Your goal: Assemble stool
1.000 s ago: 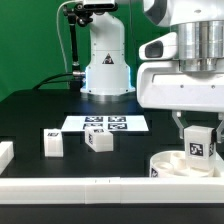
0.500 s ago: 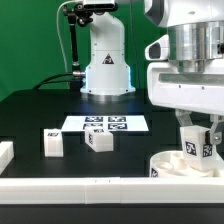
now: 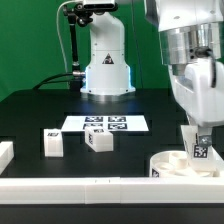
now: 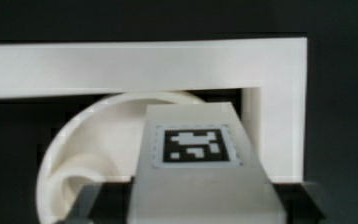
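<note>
Rotated since before, jaws clamp a leg (image 3: 200, 150) over the half-hidden seat (image 3: 170, 166)

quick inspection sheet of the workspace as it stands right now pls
surface: black table, marker board lying flat on it
job's things: seat at the exterior view's right; loose leg and second loose leg in front of the marker board; held leg down at the seat, contact unclear
clutter: nothing seen
hand: hand shut on the held leg
cables: black cable beside the arm's base
surroundings: white rail along the table edge, green backdrop
</note>
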Controlling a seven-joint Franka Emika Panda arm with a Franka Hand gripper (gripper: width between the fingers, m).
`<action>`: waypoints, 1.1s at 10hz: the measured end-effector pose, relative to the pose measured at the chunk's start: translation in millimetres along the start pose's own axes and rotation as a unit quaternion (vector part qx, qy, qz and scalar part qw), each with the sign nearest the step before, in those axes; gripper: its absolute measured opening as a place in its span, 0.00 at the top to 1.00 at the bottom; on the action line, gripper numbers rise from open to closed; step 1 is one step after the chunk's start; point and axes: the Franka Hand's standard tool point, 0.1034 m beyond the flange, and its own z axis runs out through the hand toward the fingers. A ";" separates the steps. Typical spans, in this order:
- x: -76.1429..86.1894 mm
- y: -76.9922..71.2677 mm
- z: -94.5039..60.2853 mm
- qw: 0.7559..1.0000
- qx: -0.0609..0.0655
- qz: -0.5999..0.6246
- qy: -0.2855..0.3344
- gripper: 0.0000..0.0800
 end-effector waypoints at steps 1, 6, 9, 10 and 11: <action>-1.6 0.8 0.5 0.998 0.000 0.066 -0.008 0.57; -1.6 0.4 0.9 0.987 0.002 0.157 -0.016 0.57; -6.7 -5.5 -16.2 0.993 0.012 0.117 -0.027 0.24; -9.8 -9.0 -25.8 0.994 0.017 0.107 -0.032 0.19; -13.0 -12.0 -32.7 0.993 0.022 0.107 -0.037 0.19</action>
